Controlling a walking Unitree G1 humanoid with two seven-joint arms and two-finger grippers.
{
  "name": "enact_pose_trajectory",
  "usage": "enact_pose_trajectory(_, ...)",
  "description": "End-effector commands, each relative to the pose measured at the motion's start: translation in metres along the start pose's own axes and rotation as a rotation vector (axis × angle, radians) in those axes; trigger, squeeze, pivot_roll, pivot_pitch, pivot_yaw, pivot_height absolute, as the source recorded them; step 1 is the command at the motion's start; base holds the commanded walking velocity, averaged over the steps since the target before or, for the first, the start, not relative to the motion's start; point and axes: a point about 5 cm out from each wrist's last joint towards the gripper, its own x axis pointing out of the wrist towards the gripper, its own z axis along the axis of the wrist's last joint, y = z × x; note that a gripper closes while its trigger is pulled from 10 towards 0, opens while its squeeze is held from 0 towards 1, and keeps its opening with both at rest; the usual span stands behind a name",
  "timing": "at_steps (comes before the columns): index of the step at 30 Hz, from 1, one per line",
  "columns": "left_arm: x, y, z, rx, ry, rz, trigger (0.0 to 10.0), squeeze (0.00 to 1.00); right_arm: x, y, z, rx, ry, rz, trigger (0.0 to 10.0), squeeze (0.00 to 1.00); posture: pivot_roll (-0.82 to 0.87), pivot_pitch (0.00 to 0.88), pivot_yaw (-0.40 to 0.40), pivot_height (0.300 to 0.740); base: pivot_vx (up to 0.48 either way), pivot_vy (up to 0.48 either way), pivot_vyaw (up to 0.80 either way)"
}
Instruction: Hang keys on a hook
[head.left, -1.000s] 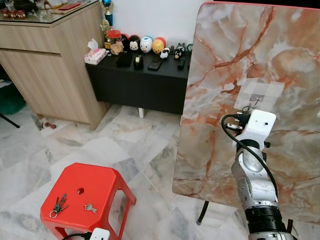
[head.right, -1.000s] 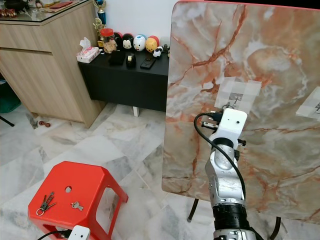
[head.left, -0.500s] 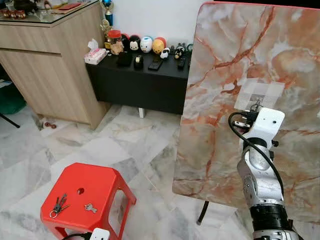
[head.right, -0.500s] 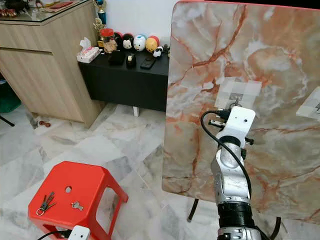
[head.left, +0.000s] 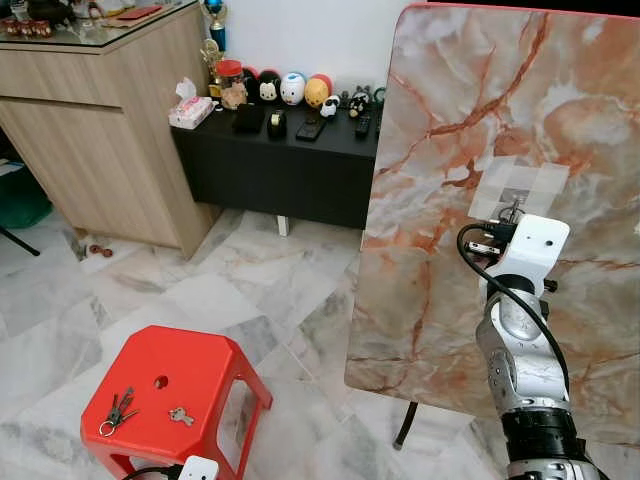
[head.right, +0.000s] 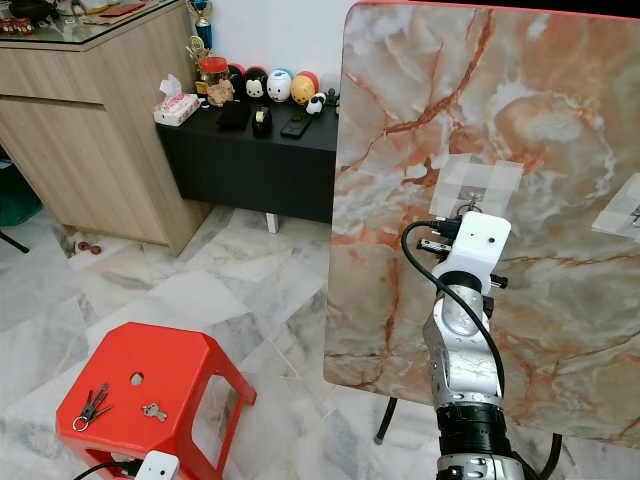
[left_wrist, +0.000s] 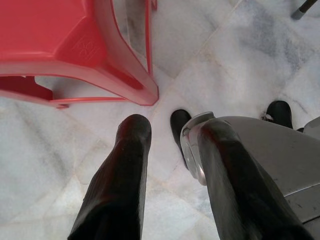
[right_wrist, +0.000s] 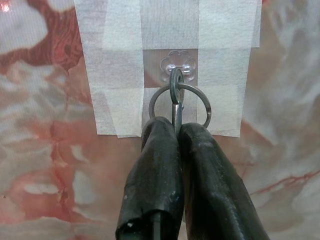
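We have the right tool (right_wrist: 176, 131) clamped shut on a key (right_wrist: 175, 100), its ring (right_wrist: 179, 102) lying flat against the taped patch (right_wrist: 125, 60) on the upright marble slab (head.left: 450, 150). The clear hook (right_wrist: 178, 65) sits directly ahead of the fingertips, touching the key's top end, the key's long axis pointing straight at it. We judge the ring isn't clearly seated yet. The left tool (left_wrist: 170, 150) hangs open just beside the red stool (left_wrist: 75, 45), idle; more keys (head.left: 118, 411) lie on the stool.

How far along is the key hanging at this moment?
Done: one key with its ring is lifted to the taped hook on the marble board. In hand: the right gripper pinches it at the hook, not released. Left: letting go, plus the key bunch and single key on the red stool.
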Motion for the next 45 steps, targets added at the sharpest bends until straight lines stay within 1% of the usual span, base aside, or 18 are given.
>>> enact_pose_trajectory(1, -0.001, 0.002, -0.005, 0.007, 0.028, 0.005, 10.0, 0.00, 0.002, 0.002, 0.009, -0.004, -0.022, 0.018, 10.0, 0.00, 0.03, 0.000, -0.010, 0.740, 0.000, 0.000, 0.00)
enact_pose_trajectory(8, -0.002, 0.004, -0.006, 0.007, 0.030, 0.007, 10.0, 0.00, 0.002, 0.001, 0.007, -0.055, -0.015, 0.044, 10.0, 0.00, 0.03, 0.000, -0.008, 0.740, 0.000, 0.000, 0.00)
enact_pose_trajectory(13, -0.003, 0.006, -0.007, 0.009, 0.031, 0.009, 10.0, 0.00, 0.002, 0.001, 0.008, -0.122, -0.037, 0.088, 10.0, 0.00, 0.03, 0.000, -0.006, 0.740, 0.000, 0.000, 0.00)
enact_pose_trajectory(20, -0.003, 0.008, -0.007, 0.011, 0.030, 0.010, 10.0, 0.00, 0.003, -0.005, 0.009, -0.140, -0.041, 0.078, 10.0, 0.00, 0.03, 0.000, -0.002, 0.740, 0.000, 0.000, 0.00)
enact_pose_trajectory(22, -0.003, 0.008, -0.007, 0.013, 0.030, 0.010, 10.0, 0.00, 0.003, -0.009, 0.009, -0.148, -0.039, 0.059, 10.0, 0.00, 0.03, 0.000, -0.001, 0.740, 0.000, 0.000, 0.00)
enact_pose_trajectory(26, -0.003, 0.008, -0.007, 0.013, 0.029, 0.011, 10.0, 0.00, -0.001, -0.011, 0.006, -0.158, -0.024, 0.071, 10.0, 0.00, 0.03, 0.000, -0.001, 0.740, 0.000, 0.000, 0.00)
enact_pose_trajectory(29, -0.003, 0.008, -0.006, 0.013, 0.029, 0.011, 10.0, 0.00, -0.006, -0.011, 0.003, -0.174, -0.003, 0.103, 10.0, 0.00, 0.03, 0.000, 0.001, 0.740, 0.000, 0.000, 0.00)
enact_pose_trajectory(33, -0.003, 0.009, -0.006, 0.015, 0.028, 0.010, 10.0, 0.00, -0.019, -0.004, 0.003, -0.233, 0.012, 0.235, 10.0, 0.00, 0.02, 0.000, 0.002, 0.740, 0.000, 0.000, 0.00)
enact_pose_trajectory(34, -0.003, 0.009, -0.006, 0.015, 0.028, 0.010, 10.0, 0.00, -0.019, -0.004, 0.003, -0.233, 0.012, 0.235, 10.0, 0.00, 0.02, 0.000, 0.002, 0.740, 0.000, 0.000, 0.00)
enact_pose_trajectory(35, -0.003, 0.008, -0.006, 0.016, 0.028, 0.010, 10.0, 0.00, -0.022, -0.004, 0.003, -0.250, 0.016, 0.257, 10.0, 0.00, 0.02, 0.000, 0.002, 0.740, 0.000, 0.000, 0.00)
enact_pose_trajectory(37, -0.002, 0.008, -0.006, 0.017, 0.028, 0.007, 10.0, 0.00, -0.031, -0.002, 0.001, -0.294, 0.064, 0.350, 10.0, 0.00, 0.02, 0.000, 0.001, 0.740, 0.000, 0.000, 0.00)
enact_pose_trajectory(38, -0.002, 0.007, -0.005, 0.017, 0.026, 0.004, 10.0, 0.00, -0.035, -0.001, -0.003, -0.352, 0.107, 0.430, 10.0, 0.00, 0.01, 0.000, 0.002, 0.740, 0.000, 0.000, 0.00)
enact_pose_trajectory(39, -0.002, 0.007, -0.005, 0.017, 0.026, 0.004, 10.0, 0.00, -0.035, -0.001, -0.003, -0.352, 0.107, 0.430, 10.0, 0.00, 0.01, 0.000, 0.002, 0.740, 0.000, 0.000, 0.00)
enact_pose_trajectory(40, -0.002, 0.007, -0.005, 0.017, 0.025, 0.002, 10.0, 0.00, -0.037, -0.001, -0.004, -0.428, 0.125, 0.488, 10.0, 0.00, 0.01, 0.000, 0.003, 0.740, 0.000, 0.000, 0.00)
enact_pose_trajectory(42, -0.002, 0.006, -0.004, 0.016, 0.024, 0.000, 10.0, 0.00, -0.036, -0.003, -0.001, -0.525, 0.119, 0.525, 10.0, 0.00, 0.01, 0.000, 0.003, 0.740, 0.000, 0.000, 0.00)
enact_pose_trajectory(43, -0.001, 0.006, -0.003, 0.016, 0.024, -0.003, 10.0, 0.00, -0.034, -0.006, 0.003, -0.633, 0.126, 0.585, 10.0, 0.00, 0.00, 0.000, 0.004, 0.740, 0.000, 0.000, 0.00)
enact_pose_trajectory(44, -0.001, 0.005, -0.003, 0.015, 0.024, -0.004, 10.0, 0.00, -0.033, -0.007, 0.003, -0.672, 0.130, 0.604, 10.0, 0.00, 0.00, 0.000, 0.004, 0.740, 0.000, 0.000, 0.00)
enact_pose_trajectory(45, -0.001, 0.005, -0.003, 0.015, 0.024, -0.004, 10.0, 0.00, -0.033, -0.007, 0.003, -0.672, 0.130, 0.604, 10.0, 0.00, 0.00, 0.000, 0.004, 0.740, 0.000, 0.000, 0.00)
